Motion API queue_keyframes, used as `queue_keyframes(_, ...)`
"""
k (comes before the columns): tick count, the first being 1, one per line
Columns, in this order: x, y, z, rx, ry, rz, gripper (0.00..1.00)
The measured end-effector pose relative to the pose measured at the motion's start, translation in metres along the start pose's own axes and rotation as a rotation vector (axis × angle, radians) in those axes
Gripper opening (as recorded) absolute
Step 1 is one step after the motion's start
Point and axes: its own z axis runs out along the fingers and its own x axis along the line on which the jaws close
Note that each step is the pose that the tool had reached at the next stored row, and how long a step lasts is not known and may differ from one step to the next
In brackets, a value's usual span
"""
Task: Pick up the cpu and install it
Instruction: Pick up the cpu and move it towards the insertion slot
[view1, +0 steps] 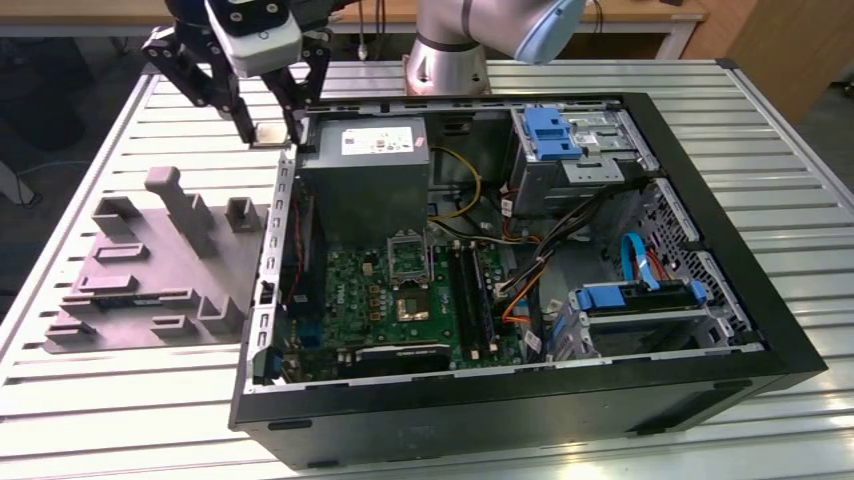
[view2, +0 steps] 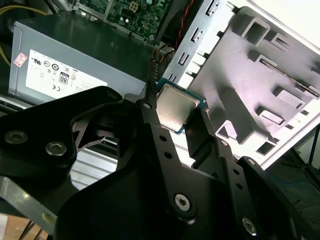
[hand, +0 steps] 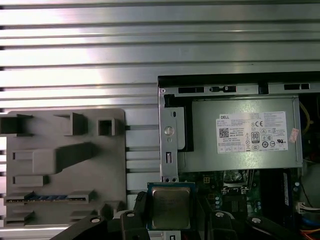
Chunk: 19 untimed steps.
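Note:
The cpu (view1: 271, 135) is a small square chip with a pale metal top and a green rim. My gripper (view1: 272, 138) is shut on it, one black finger on each side, and holds it in the air. In the exterior view it hangs over the slatted table, just outside the far left corner of the open computer case (view1: 747, 330). Both wrist views show the cpu (view2: 175, 107) (hand: 170, 207) flat between the fingers (view2: 150, 120) of the gripper (view2: 176, 122) (hand: 170, 212). The green motherboard (view1: 400, 300) with its silver socket frame (view1: 407, 248) lies inside the case, some way from the chip.
A big grey power supply box (view1: 367, 170) with a white label fills the case's far left part. A grey moulded fixture (view1: 147, 260) lies on the table on the exterior view's left. Cables, a blue drive cage (view1: 554, 135) and drive bays sit in the case's right half.

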Motion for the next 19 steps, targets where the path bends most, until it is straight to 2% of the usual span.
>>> queue_keyframes(14,-0.0125,0.0006,0.0002,-0.0001,0.0000,0.000,0.47)
queue_keyframes(19,-0.0207,0.0009,0.0002,0.0000,0.0001,0.000,0.47)
